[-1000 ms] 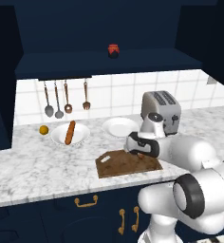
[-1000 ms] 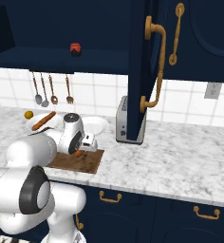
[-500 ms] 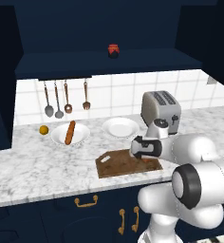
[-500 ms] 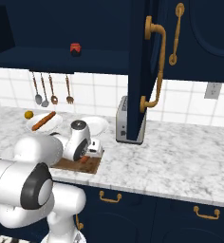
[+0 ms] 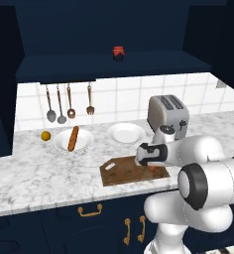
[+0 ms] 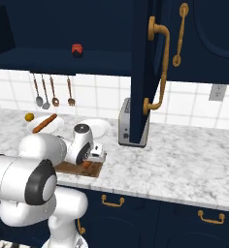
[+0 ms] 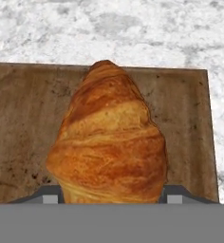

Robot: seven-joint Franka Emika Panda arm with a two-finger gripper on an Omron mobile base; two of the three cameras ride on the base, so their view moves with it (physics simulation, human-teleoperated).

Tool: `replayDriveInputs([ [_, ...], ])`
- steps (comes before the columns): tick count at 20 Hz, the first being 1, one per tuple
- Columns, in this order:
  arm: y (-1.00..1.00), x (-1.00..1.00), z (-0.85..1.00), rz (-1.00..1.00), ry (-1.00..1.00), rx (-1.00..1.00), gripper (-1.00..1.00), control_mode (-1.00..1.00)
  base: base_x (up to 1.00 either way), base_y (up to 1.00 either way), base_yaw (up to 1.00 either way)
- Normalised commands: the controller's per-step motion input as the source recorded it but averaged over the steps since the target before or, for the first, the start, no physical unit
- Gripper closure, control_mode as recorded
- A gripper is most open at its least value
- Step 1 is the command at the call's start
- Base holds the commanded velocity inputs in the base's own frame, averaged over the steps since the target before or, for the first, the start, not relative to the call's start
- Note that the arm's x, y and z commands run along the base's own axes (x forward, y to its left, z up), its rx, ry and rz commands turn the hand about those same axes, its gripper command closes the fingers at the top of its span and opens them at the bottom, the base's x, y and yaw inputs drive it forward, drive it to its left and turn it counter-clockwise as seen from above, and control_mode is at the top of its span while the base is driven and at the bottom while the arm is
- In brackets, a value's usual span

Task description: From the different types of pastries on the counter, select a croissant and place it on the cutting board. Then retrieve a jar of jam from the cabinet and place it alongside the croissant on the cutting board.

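The golden-brown croissant (image 7: 109,142) sits between my fingertips (image 7: 50,195), so my gripper (image 7: 111,194) is shut on it. It hangs low over the right end of the dark wooden cutting board (image 7: 23,118), close to the surface; contact cannot be told. From the base views the gripper (image 5: 151,166) and an orange bit of croissant (image 5: 154,169) are at the right part of the board (image 5: 121,173). The red jar of jam (image 5: 118,52) stands on the shelf of the navy cabinet (image 5: 89,30), also seen as the jar (image 6: 77,49).
A baguette (image 5: 73,138) lies on a white plate (image 5: 84,144) at the left, beside a small orange fruit (image 5: 45,135). An empty white plate (image 5: 125,133) is behind the board, a toaster (image 5: 167,115) to its right. An open cabinet door (image 6: 148,72) stands over the counter (image 6: 184,160).
My gripper has carried the croissant to the right along the cutting board and a little lower. The other things have stayed in place.
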Motion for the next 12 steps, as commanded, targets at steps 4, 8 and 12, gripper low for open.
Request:
replayDriveInputs([
  [4, 0.00, 0.09, -0.04, 0.00, 0.01, 0.00, -1.00, -1.00, 0.00, 0.00, 0.00],
  [8, -0.02, 0.00, 0.13, 0.00, 0.00, 0.01, -1.00, -1.00, 0.00, 0.00, 0.00],
  [12, -0.07, 0.00, 0.43, 0.00, -0.01, 0.02, -1.00, -1.00, 0.00, 0.00, 0.00],
])
